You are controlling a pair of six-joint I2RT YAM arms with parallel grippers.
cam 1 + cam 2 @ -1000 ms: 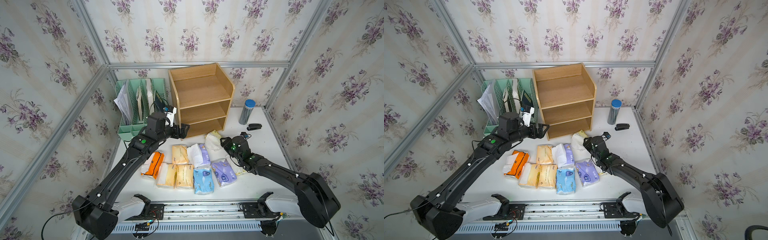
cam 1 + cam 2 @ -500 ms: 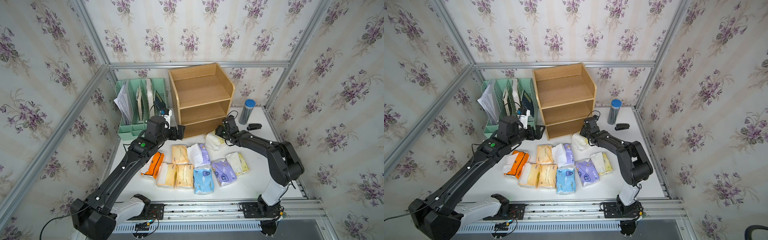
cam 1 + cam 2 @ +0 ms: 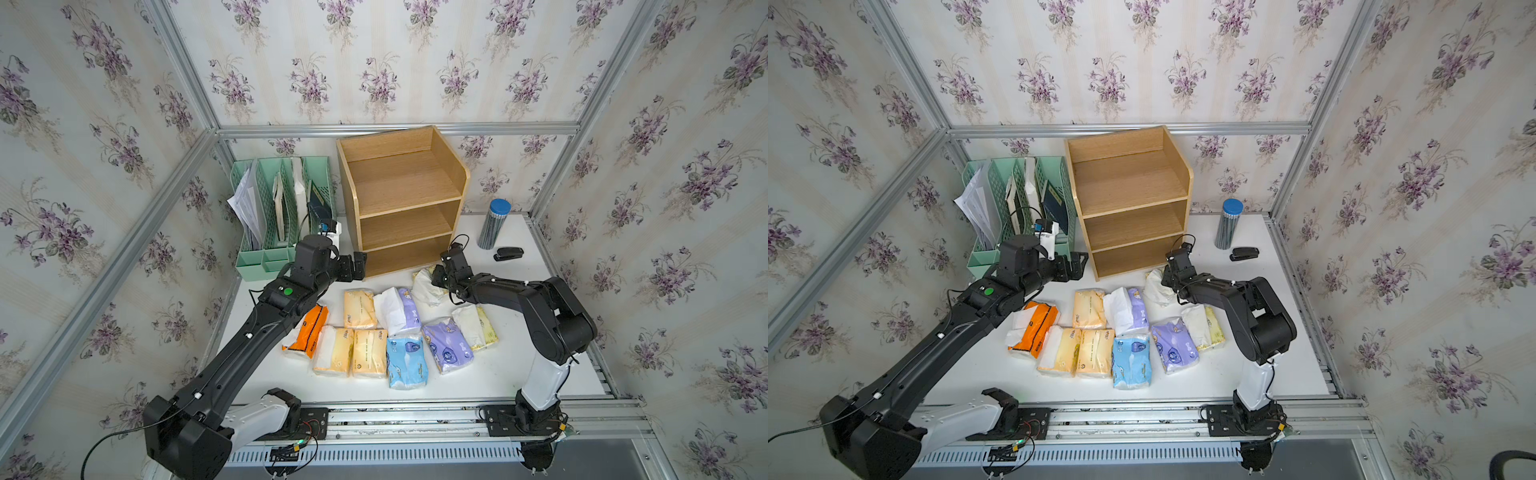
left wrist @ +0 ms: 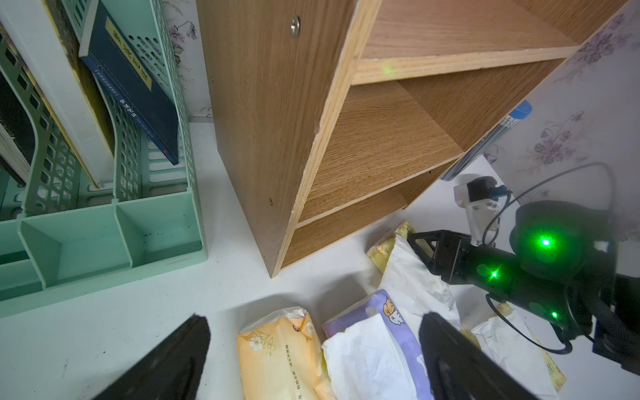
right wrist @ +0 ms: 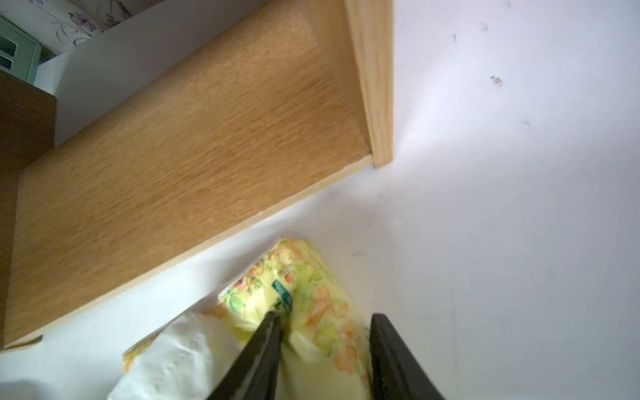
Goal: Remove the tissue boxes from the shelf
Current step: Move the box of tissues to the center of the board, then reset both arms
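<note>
The wooden 3-tier shelf (image 3: 403, 183) is standing empty, so removal is looking done. 9 tissue packs (image 3: 397, 311) are lying on the table (image 3: 478, 374) before the shelf. The right gripper (image 5: 323, 317) is straddling the white-yellow floral pack (image 5: 311, 287) nearest the shelf; whether its jaws are pinching is unclear. The left gripper (image 4: 315, 318) is hovering wide open beside the shelf.

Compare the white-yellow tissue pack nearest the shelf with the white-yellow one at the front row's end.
The shelf-side pack sits between the fingers of the right gripper; the row-end pack lies ungripped. The shelf-side pack looks crumpled and skewed; the row-end pack lies flat in its row. Both are white-yellow, on the table, off the shelf.
</note>
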